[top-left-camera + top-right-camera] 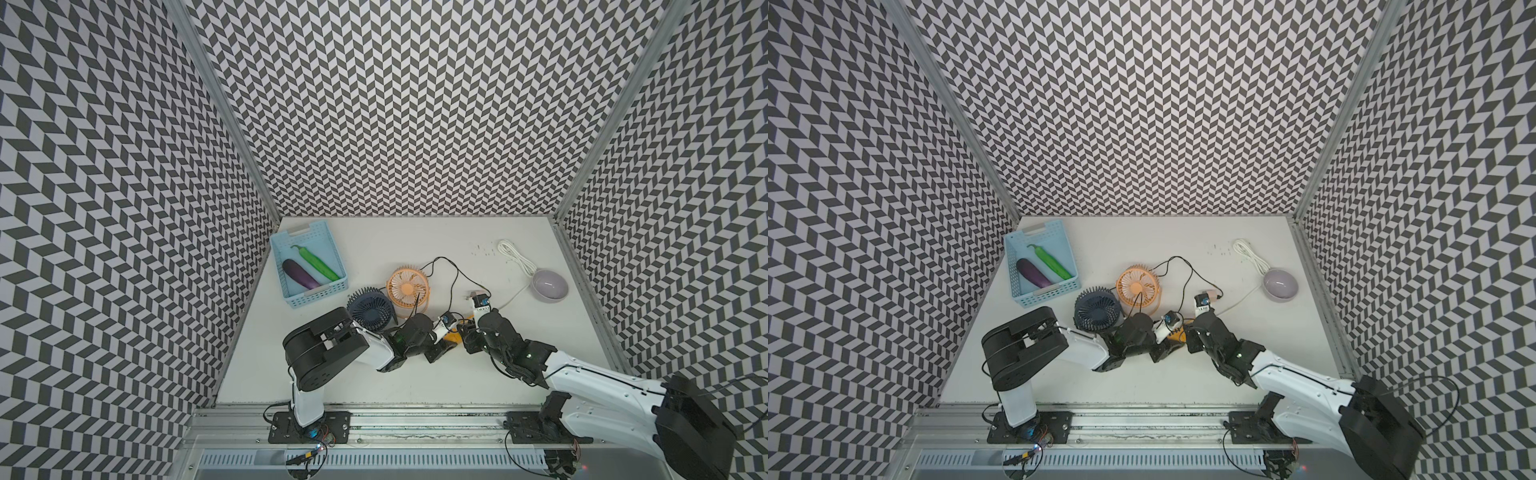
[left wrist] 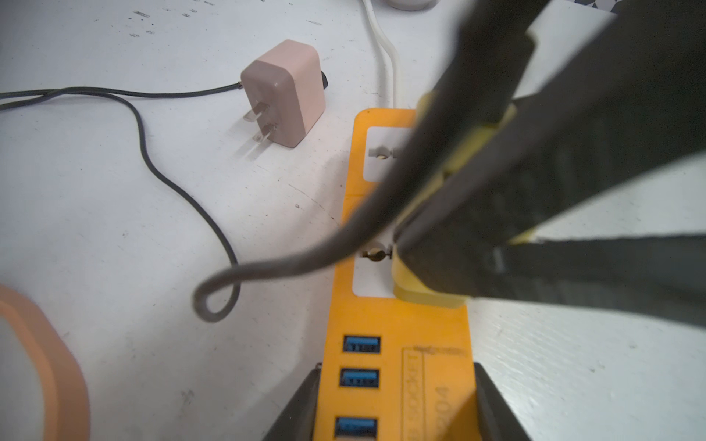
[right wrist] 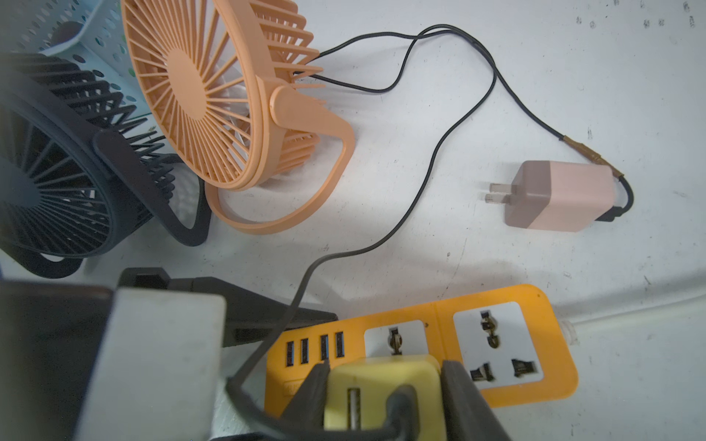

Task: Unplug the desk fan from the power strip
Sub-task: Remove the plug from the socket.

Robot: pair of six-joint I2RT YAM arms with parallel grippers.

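The power strip (image 2: 401, 320) lies flat on the counter (image 3: 420, 244) between the two arms, just in front of the orange fan (image 3: 202, 95) and the dark fan (image 3: 57, 172). It is a short orange-yellow bar with two white-faced sockets, a row of blue-lined USB ports at one end and a white cord (image 2: 386, 57) leaving the other. A yellow plug (image 2: 424, 294) sits in the socket nearer the USB ports, with a black cable (image 2: 290, 263) running off toward the fans — which fan it feeds I cannot trace. A pink adapter (image 3: 565, 196) lies loose on the counter.

The left gripper (image 2: 397, 382) is clamped across the strip's USB end. The right gripper (image 3: 386, 385) is closed on the yellow plug's flat sides. The strip looks light, rigid and smooth, so it would likely lift with the plug unless pinned — the narrow end suits that. The plug's hard body is the place to pull, straight out, not the limp cable.
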